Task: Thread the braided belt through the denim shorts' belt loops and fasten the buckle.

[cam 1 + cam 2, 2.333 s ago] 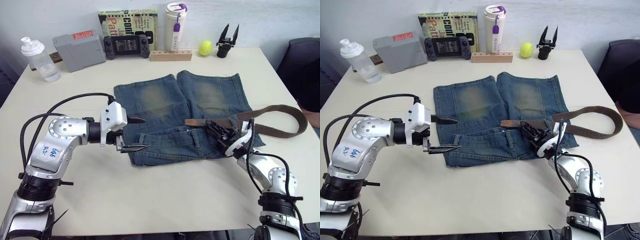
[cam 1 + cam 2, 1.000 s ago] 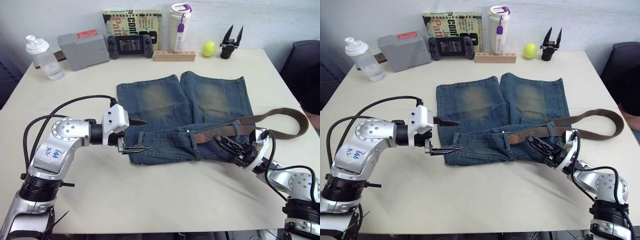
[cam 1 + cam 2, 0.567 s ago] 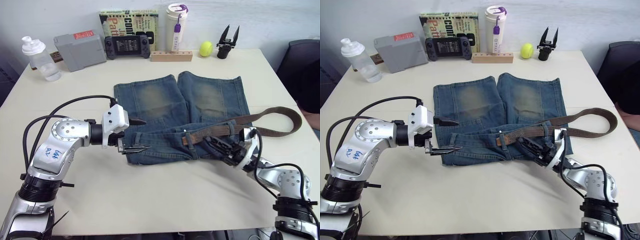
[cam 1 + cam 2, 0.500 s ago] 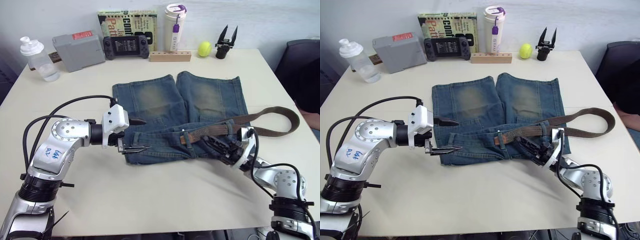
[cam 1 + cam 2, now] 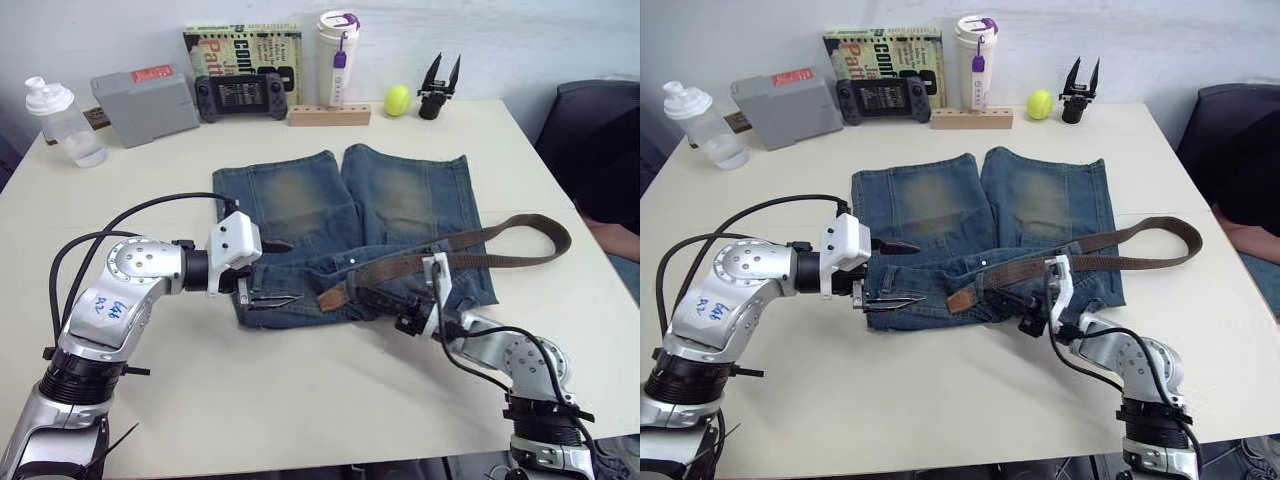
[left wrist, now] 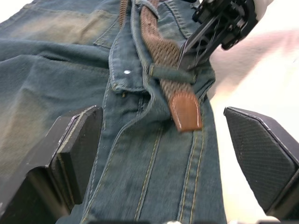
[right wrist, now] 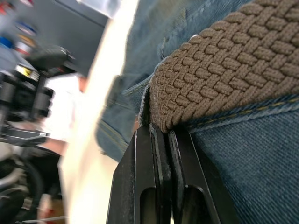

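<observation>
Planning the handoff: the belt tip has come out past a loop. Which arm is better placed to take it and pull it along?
Left. The left claw is open beside the tan leather tip on the denim shorts. The right claw is shut on the braided belt behind the belt loop.

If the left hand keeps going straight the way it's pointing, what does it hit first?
Probably the braided belt's tan leather end, lying on the denim shorts ahead of the open left hand; depth is unclear.

Braided belt (image 5: 440,260) across denim shorts (image 5: 330,215) waistband, tan tip past belt loop (image 6: 170,73)
</observation>
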You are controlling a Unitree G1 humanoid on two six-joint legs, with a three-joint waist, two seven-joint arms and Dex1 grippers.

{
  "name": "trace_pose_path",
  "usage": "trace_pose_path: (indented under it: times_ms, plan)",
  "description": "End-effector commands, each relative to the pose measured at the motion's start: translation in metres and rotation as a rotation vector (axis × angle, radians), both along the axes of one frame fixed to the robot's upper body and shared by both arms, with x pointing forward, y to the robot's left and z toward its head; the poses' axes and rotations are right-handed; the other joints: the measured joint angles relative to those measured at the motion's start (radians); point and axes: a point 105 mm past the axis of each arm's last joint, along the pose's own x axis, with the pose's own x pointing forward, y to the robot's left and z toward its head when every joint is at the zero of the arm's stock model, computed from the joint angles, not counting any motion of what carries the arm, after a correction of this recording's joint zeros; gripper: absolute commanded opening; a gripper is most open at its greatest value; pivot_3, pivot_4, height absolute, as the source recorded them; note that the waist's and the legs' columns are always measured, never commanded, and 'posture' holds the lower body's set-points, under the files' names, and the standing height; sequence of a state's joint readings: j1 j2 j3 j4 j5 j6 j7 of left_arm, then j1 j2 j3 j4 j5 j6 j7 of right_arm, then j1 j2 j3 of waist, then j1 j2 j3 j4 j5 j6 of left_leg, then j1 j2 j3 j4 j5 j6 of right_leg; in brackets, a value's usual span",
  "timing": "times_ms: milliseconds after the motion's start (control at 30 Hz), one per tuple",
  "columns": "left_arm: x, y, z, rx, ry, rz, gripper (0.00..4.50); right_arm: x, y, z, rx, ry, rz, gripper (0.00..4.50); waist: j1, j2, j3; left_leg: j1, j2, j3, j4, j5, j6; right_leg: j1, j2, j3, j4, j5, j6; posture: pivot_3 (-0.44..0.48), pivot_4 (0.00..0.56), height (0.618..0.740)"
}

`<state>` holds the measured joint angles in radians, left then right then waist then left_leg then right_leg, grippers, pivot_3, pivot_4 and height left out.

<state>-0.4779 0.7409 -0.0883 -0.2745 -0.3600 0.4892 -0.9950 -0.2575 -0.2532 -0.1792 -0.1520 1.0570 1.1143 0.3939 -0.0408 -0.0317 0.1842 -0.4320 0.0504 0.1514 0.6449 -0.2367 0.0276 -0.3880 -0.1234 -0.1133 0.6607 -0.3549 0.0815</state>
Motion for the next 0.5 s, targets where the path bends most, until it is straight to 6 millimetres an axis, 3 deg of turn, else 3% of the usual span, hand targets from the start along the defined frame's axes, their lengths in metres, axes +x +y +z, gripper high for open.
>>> trace_pose_path:
  times_ms: [33, 267, 367, 500]
  plan:
    - [-0.003, -0.006, 0.008, -0.004, -0.049, -0.026, 4.50, -0.011, 0.028, -0.015, 0.024, 0.091, 0.066, 0.03, -0.004, 0.000, 0.000, 0.003, 0.001, 0.000, -0.001, 0.000, -0.001, 0.002, 0.001, 0.000, 0.000, 0.000, -0.001, 0.000, 0.150, 0.709]
    - [-0.002, -0.008, 0.007, -0.003, -0.050, -0.034, 4.50, 0.002, 0.014, -0.016, 0.058, 0.122, -0.049, 0.03, -0.014, 0.000, 0.000, 0.012, 0.010, 0.000, -0.003, -0.003, -0.010, 0.008, 0.010, 0.001, 0.000, -0.005, -0.009, 0.000, 0.150, 0.709]
    - [-0.001, -0.009, 0.005, 0.011, -0.057, -0.042, 4.50, 0.001, 0.004, 0.001, 0.135, 0.087, -0.068, 1.15, -0.009, 0.003, 0.002, 0.012, 0.011, -0.001, -0.003, -0.003, -0.012, 0.008, 0.011, 0.000, 0.002, -0.006, -0.012, 0.000, 0.150, 0.709]
    - [-0.002, -0.011, 0.002, 0.015, -0.072, -0.058, 4.50, -0.002, -0.011, 0.019, 0.213, 0.069, -0.105, 3.08, 0.002, 0.005, 0.003, 0.010, 0.011, -0.001, -0.003, -0.003, -0.011, 0.006, 0.011, 0.001, 0.002, -0.006, -0.012, 0.000, 0.150, 0.709]
